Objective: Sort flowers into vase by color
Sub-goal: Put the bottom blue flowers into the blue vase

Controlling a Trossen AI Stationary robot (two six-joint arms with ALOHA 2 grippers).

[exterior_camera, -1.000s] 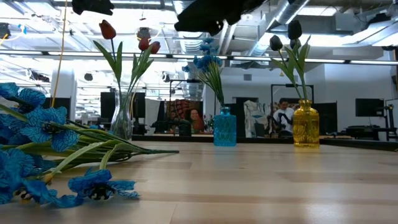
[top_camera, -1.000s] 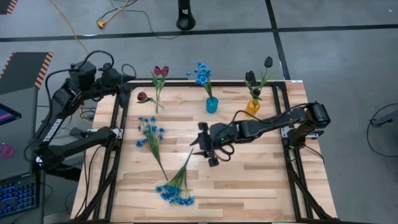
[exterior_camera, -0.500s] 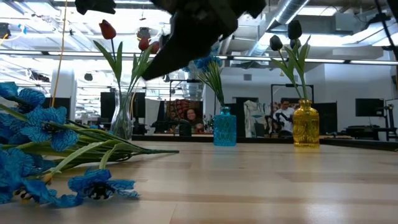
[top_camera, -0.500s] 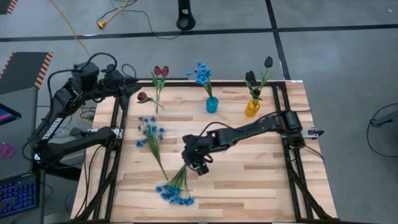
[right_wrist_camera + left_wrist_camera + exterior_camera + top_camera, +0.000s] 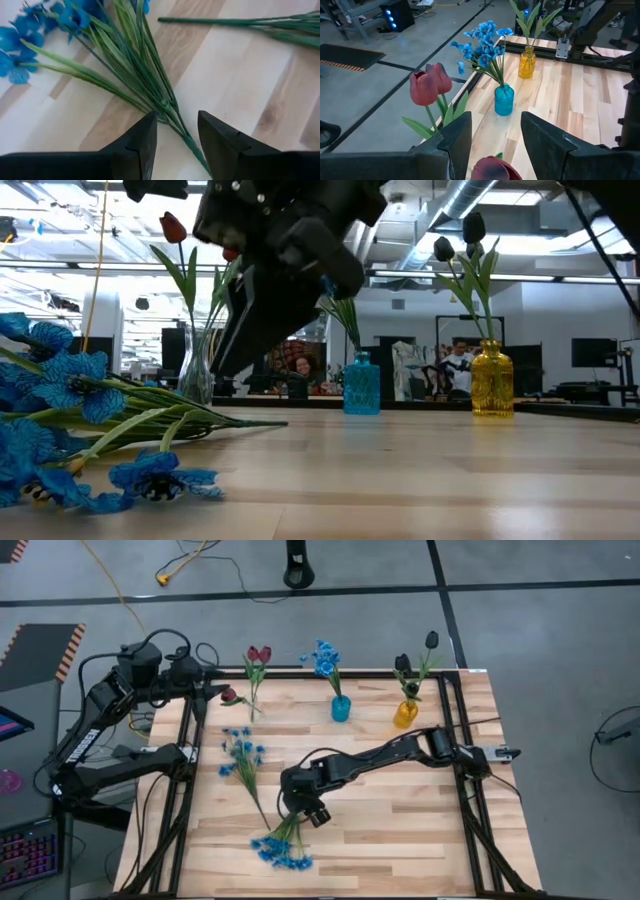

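Observation:
Two bunches of blue flowers lie flat on the table, one near the near edge [image 5: 283, 843] and one farther left [image 5: 243, 753]. My right gripper [image 5: 303, 808] hovers open over the near bunch's green stems [image 5: 167, 107]. Its fingers stand on either side of the stems without touching, and it is still above the table in the low view [image 5: 240, 340]. A red tulip [image 5: 229, 695] leans left out of the clear vase at the far left corner. My left gripper [image 5: 492, 142] is open just above its bud [image 5: 492, 169]. No finger touches the bud.
Along the far edge stand a clear vase with red tulips [image 5: 256, 670], a blue vase with blue flowers [image 5: 341, 708] and a yellow vase with near-black tulips [image 5: 406, 712]. The second bunch's stem [image 5: 235, 22] lies close beyond my right gripper. Bare wood lies to the table's right.
My right arm has swung from the table's middle toward the left and near edge. It has come down over the stems of the near blue bunch. The flowers have not moved.

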